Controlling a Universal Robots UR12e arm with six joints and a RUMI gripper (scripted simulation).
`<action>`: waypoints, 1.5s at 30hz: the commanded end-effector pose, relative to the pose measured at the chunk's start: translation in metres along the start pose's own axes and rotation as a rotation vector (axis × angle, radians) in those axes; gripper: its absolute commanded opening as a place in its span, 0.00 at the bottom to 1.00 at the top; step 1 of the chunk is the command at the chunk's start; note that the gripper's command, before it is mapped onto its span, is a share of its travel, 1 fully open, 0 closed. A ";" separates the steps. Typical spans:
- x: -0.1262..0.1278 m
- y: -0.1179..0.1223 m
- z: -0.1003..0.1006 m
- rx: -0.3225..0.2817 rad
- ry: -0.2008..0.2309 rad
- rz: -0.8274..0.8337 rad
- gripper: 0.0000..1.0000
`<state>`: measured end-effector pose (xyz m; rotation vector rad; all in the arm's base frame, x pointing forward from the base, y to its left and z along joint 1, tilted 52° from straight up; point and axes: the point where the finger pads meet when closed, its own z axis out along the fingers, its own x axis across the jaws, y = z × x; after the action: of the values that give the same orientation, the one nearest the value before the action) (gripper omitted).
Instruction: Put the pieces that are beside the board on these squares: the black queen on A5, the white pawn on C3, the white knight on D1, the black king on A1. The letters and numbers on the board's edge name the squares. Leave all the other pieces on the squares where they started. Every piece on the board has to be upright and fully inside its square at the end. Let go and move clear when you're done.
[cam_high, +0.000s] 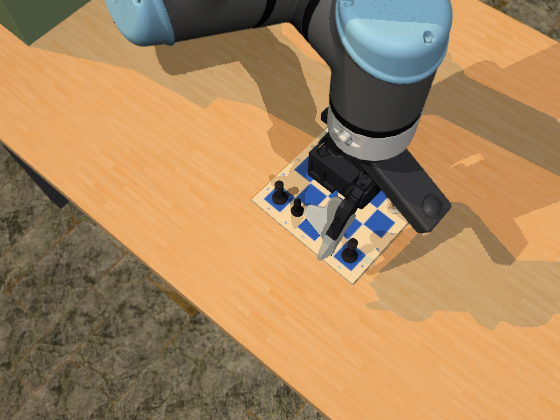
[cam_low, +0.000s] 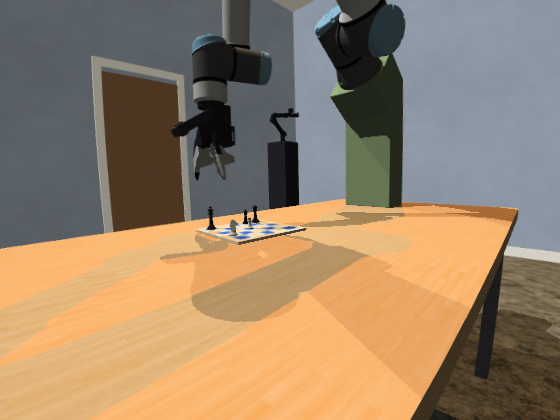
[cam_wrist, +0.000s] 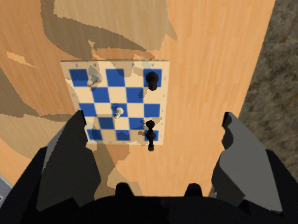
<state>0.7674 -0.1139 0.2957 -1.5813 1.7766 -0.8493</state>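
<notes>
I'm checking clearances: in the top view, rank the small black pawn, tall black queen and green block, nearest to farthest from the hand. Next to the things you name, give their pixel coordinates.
1. Small black pawn (cam_high: 297, 209) (cam_low: 245, 218) (cam_wrist: 150, 124), just image-left of the hand (cam_high: 317, 232) (cam_low: 210, 177) (cam_wrist: 153, 112).
2. Tall black queen (cam_high: 280, 196) (cam_low: 255, 215) (cam_wrist: 151, 135), at the board's left corner.
3. Green block (cam_high: 30, 22) (cam_low: 367, 170), far upper left.

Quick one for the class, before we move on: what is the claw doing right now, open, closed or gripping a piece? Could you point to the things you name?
Claw (cam_low: 211, 178) (cam_wrist: 153, 112): wide open, holding nothing, above the board (cam_low: 240, 243) (cam_wrist: 166, 100).

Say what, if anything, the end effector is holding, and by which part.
Nothing is held: the end effector is wide open above the board.
</notes>
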 end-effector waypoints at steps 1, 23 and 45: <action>0.000 0.000 0.000 0.001 0.000 0.000 1.00; 0.000 0.000 -0.023 0.001 0.000 0.000 1.00; 0.000 0.000 -0.060 0.001 0.000 0.000 1.00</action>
<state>0.7206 -0.1099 0.3319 -1.5812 1.7766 -0.8494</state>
